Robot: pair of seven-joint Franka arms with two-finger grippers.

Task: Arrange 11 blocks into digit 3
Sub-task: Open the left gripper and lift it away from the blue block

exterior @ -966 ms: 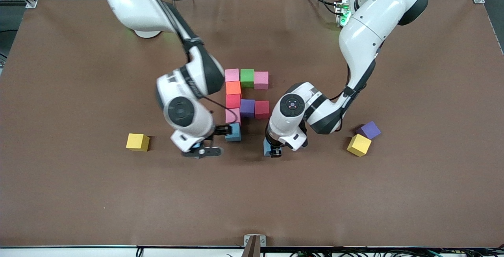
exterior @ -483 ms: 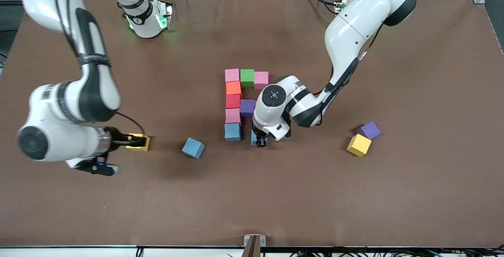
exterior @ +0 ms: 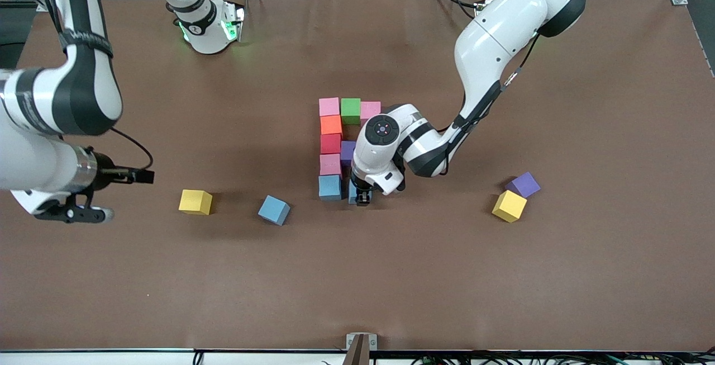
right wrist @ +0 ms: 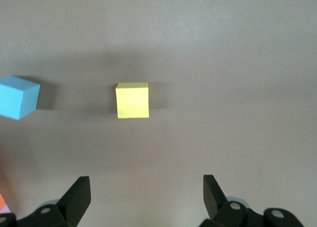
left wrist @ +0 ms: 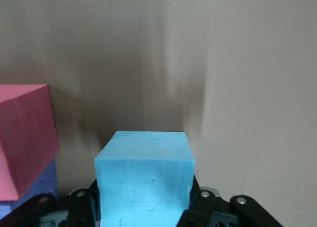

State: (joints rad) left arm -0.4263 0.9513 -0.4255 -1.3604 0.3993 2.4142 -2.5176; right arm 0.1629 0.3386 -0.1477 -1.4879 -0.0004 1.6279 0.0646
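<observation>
Blocks: L gripper [exterior: 362, 197] clamped on blue cube [left wrist: 143, 180], beside column's blue end [exterior: 330, 187].
R gripper [right wrist: 143, 197] fingers apart over bare mat nr yellow [exterior: 195, 202]; I see red bar-end hidden.

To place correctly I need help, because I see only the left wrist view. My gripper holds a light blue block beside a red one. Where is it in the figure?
Observer: The left gripper has its light blue block beside the other light blue block, at the column's end nearest the front camera.
Operator: Where is the right gripper?
Observer: The right gripper hangs open over the table at the right arm's end, near a yellow block.
Operator: Any spare blocks?
Observer: A third light blue block lies loose beside that yellow one.
</observation>
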